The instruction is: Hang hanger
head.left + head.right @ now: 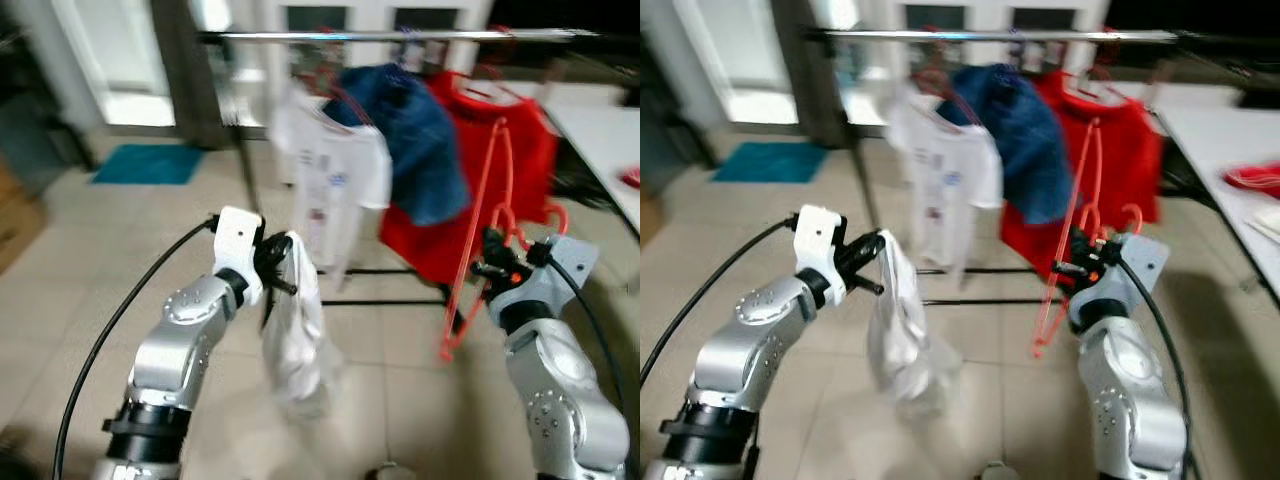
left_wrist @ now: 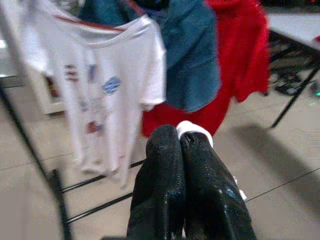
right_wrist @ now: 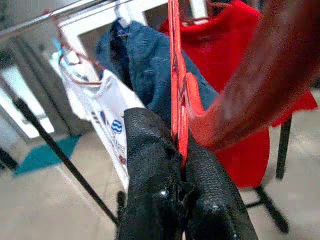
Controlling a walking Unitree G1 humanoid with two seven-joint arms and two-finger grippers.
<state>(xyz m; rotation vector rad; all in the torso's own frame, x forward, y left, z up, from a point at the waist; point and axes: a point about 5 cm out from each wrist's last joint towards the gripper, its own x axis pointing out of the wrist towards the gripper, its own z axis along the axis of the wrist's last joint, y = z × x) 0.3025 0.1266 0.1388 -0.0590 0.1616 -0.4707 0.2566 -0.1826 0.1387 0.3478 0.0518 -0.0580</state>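
My right gripper is shut on an orange-red plastic hanger, held low in front of the clothes rack; the hanger passes between the black fingers in the right wrist view. My left gripper is shut on a white garment that hangs limp from it toward the floor; a bit of white cloth peeks past the closed fingers. The rack's metal rail runs across the top, carrying a white T-shirt, a blue garment and a red garment.
The rack's black legs and floor bars cross the tiled floor ahead. A white table stands at the right with something red on it. A teal mat lies at the far left by a doorway.
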